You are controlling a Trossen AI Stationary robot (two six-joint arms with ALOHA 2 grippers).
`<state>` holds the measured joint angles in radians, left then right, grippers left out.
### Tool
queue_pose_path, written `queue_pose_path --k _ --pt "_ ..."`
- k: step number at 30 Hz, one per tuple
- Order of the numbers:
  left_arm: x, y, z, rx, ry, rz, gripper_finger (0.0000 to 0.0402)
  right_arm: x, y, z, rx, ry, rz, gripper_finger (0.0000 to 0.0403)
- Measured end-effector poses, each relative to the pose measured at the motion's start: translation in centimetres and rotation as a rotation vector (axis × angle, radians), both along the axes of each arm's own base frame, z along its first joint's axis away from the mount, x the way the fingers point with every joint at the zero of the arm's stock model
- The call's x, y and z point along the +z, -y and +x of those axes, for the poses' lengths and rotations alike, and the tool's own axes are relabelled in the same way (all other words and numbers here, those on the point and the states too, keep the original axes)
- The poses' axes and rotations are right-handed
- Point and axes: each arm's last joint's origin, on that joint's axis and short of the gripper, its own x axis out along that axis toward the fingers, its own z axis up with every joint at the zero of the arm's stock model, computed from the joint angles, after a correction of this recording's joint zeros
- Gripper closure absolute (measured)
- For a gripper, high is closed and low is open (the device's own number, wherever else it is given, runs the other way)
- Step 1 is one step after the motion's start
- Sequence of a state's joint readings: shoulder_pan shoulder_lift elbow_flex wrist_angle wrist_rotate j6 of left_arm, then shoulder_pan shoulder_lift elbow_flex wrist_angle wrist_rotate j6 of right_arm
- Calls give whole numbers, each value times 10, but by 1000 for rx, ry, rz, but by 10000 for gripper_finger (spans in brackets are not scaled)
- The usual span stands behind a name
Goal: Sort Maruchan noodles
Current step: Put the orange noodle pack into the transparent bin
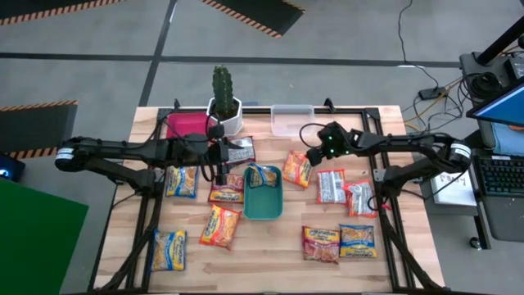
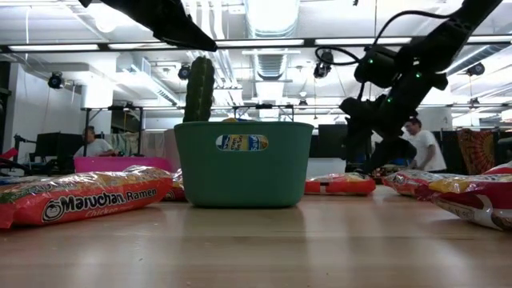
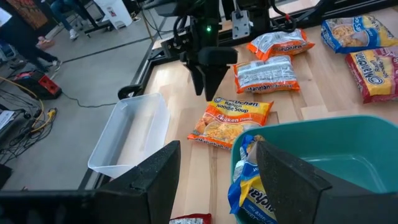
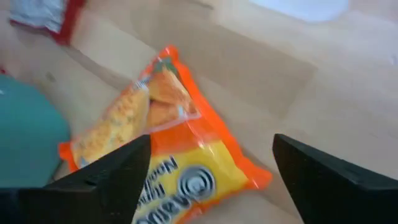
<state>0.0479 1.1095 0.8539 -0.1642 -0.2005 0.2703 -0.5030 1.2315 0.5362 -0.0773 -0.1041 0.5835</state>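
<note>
Straddling an orange packet (image 4: 168, 149), jaws spread wide.

Both arms extended inward over table centre.
Left gripper (image 3: 214, 180) was raised high, fingers spread apart. Right gripper (image 4: 208, 171) pointed downward, its fingers (image 4: 323, 177) likewise held wide.

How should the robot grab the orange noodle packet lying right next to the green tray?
Probably from straight above, pinching across its narrow width. The orange packet lies flat on the table, so nothing sticks up to hold except its puffy middle. The right gripper already hovers open over it, a finger on each side. The green tray crowds one end, so the packet's far half looks safer.
</note>
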Motion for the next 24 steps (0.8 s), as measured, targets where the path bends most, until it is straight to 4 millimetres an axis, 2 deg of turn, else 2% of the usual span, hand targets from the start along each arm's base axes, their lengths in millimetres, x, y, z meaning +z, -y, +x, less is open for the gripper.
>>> queue_pose_path --k 9,17,24 --pt "0 0 0 0 0 0 208 -26 -8 -9 -2 -3 18 64" --pt "1 0 0 0 11 1 208 -40 -16 -7 59 158 32 73" --pt "1 0 1 2 18 -3 208 -56 -14 0 32 246 57 77"
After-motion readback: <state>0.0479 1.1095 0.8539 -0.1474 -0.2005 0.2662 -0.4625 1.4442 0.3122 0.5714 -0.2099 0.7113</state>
